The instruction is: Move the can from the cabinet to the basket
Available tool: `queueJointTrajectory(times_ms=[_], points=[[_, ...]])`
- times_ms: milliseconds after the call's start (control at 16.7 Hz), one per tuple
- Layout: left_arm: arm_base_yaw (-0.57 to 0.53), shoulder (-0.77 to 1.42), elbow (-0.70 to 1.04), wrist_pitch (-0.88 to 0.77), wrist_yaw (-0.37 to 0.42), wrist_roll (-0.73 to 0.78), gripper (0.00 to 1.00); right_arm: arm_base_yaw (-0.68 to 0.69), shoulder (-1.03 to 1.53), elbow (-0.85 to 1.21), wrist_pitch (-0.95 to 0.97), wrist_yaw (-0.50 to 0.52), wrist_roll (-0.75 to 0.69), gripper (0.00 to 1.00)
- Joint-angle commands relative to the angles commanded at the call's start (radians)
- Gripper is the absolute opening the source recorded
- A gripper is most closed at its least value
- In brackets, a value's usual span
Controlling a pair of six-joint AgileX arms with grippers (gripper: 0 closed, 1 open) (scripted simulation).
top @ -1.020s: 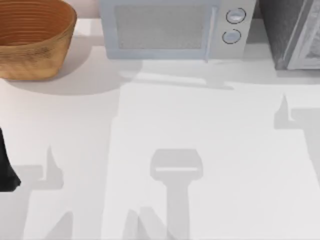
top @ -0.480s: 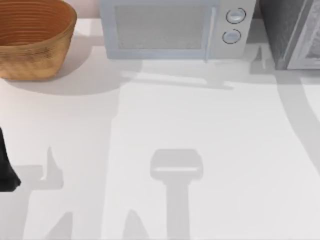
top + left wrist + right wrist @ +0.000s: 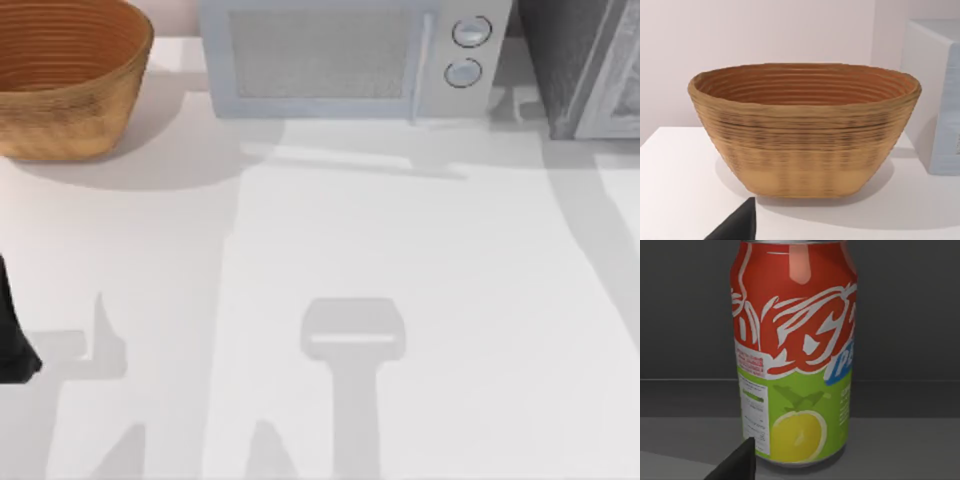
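The can (image 3: 795,355) stands upright on the grey floor of the dark cabinet (image 3: 910,315), very close in the right wrist view: red top with white script, lime-green bottom with a yellow fruit. A dark part of my right gripper (image 3: 735,467) juts in just in front of the can's base. From above, the cabinet (image 3: 572,60) sits at the back right with its paler front panel beside it. The woven basket (image 3: 60,110) stands at the back left, and its ribbed inside holds nothing in the left wrist view (image 3: 805,145). My left gripper (image 3: 737,227) hangs short of the basket.
A light grey microwave (image 3: 330,60) with two round knobs stands between basket and cabinet at the back. My left arm (image 3: 10,340) shows as a dark shape at the table's left edge. The white table (image 3: 400,250) carries only the arms' shadows.
The right arm's shadow has slid from the table's right side up to the cabinet's front. The left arm and the basket have not moved.
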Motion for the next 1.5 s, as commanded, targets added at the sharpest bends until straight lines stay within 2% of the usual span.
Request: queueJointTrajectory(times_ms=[600,900,1500], points=[[0.0,0.0,0.0,0.0,0.0,0.0,1.0,0.08,0.194,0.137,0.064,0.091,-0.004,1.0],[0.0,0.0,0.0,0.0,0.0,0.0,1.0,0.075,0.205,0.148,0.063,0.086,-0.004,1.0],[0.0,0.0,0.0,0.0,0.0,0.0,1.0,0.031,0.428,0.393,0.043,0.046,-0.004,1.0]])
